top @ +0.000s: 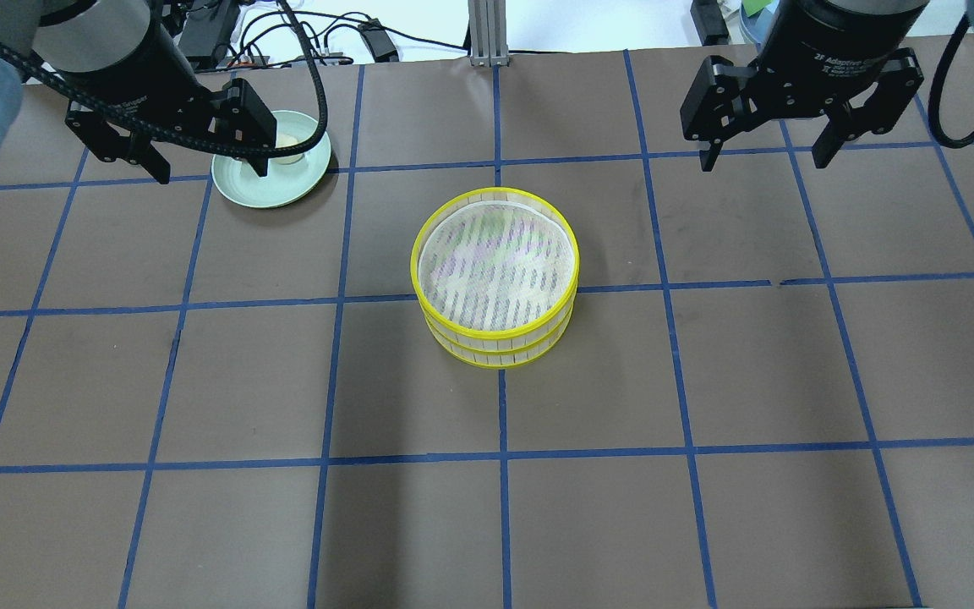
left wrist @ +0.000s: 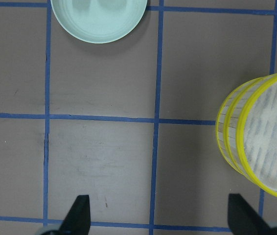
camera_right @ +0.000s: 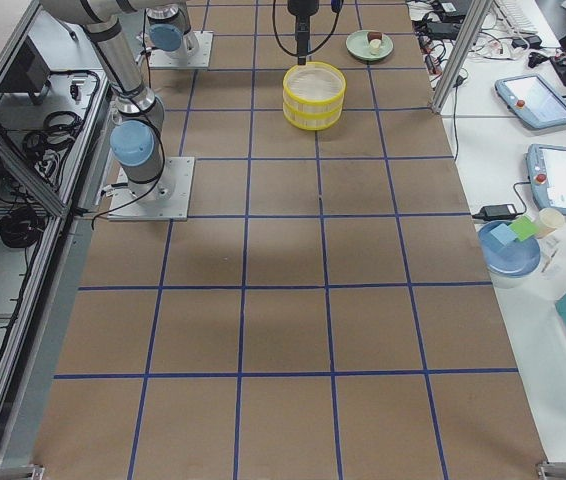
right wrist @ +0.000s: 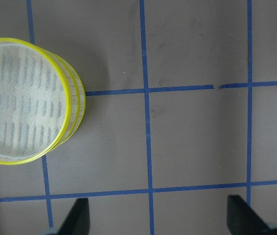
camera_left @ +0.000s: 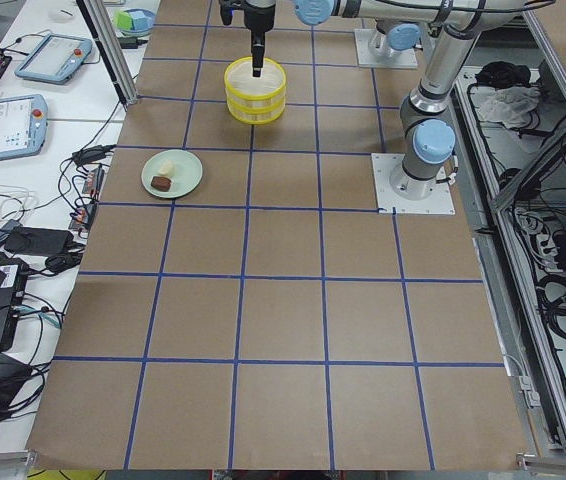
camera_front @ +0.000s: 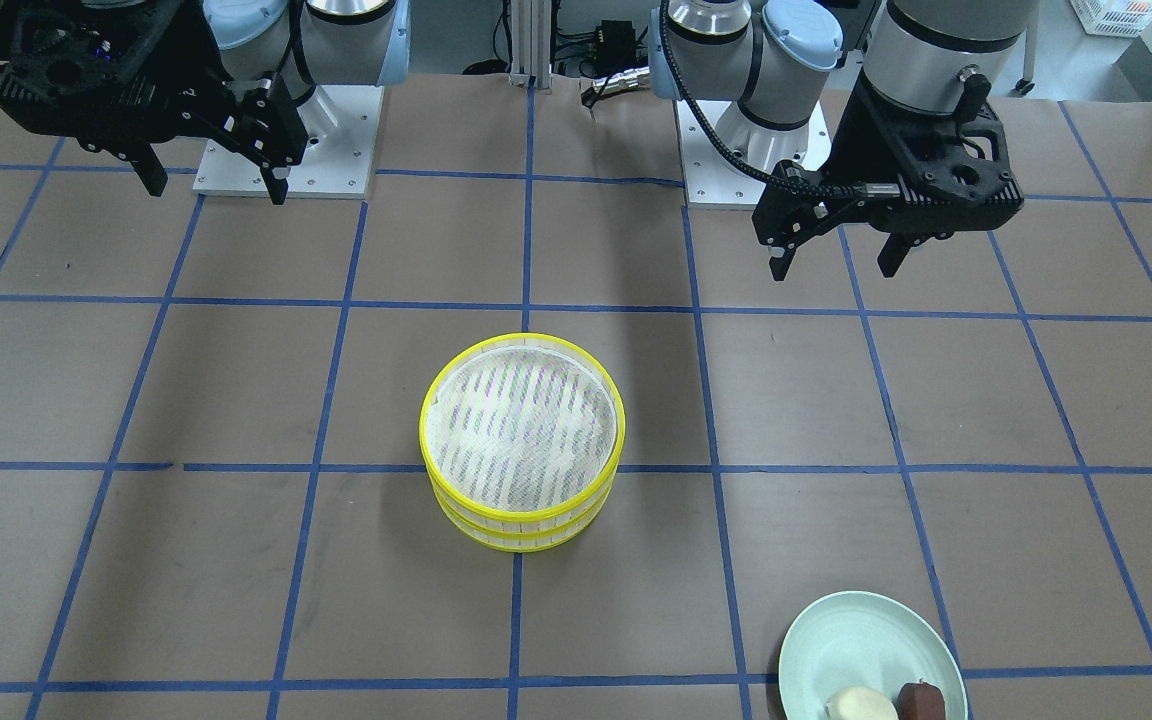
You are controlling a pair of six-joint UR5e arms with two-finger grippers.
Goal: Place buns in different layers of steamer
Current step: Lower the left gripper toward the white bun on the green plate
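Note:
The steamer stands mid-table as two stacked yellow-rimmed trays, both empty; it shows too in the left wrist view and the right wrist view. The cream bun and the reddish-brown bun lie on a pale green plate. My left gripper is open and empty, hanging high above the table to the steamer's left. My right gripper is open and empty, high above the table to the steamer's far right.
Blue tape lines grid the brown table. The arm base plates sit at the robot's edge. Side benches carry tablets and a blue bowl beyond the table's far edge.

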